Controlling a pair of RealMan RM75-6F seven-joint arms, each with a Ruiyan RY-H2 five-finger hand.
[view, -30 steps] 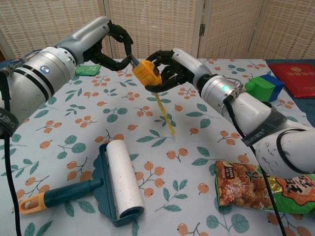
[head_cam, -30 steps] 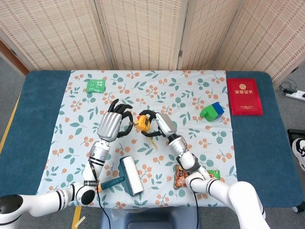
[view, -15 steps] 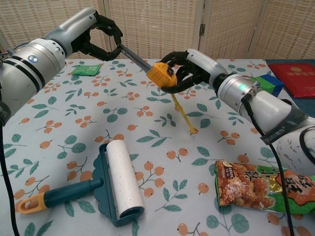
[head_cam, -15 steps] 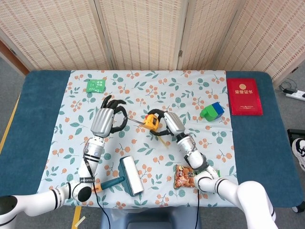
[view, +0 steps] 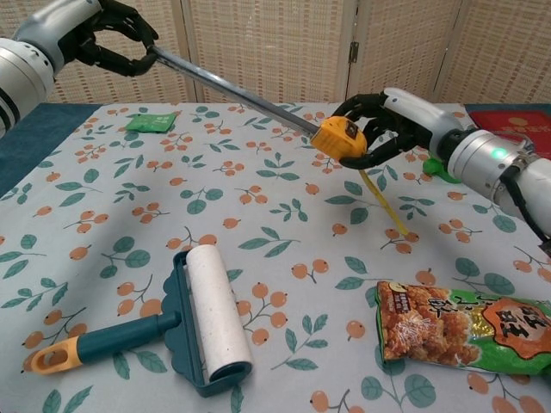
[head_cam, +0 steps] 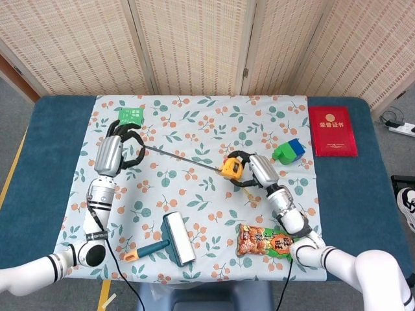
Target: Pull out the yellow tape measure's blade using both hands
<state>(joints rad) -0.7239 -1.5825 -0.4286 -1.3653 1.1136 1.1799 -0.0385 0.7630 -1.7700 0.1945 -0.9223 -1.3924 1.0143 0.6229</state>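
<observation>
Here the left robot hand (view: 108,39) pinches the tip of the blade (view: 232,88), held up above the surface (view: 103,198) at far left. The blade runs taut and straight, grey-looking, slanting down rightward to the yellow tape measure (view: 339,138). The case is chunky yellow with dark trim, a thin yellow strap (view: 385,205) dangling below it. The right robot hand (view: 392,120) grips the case, fingers wrapped around it, raised off the floral cloth (view: 284,258).
</observation>
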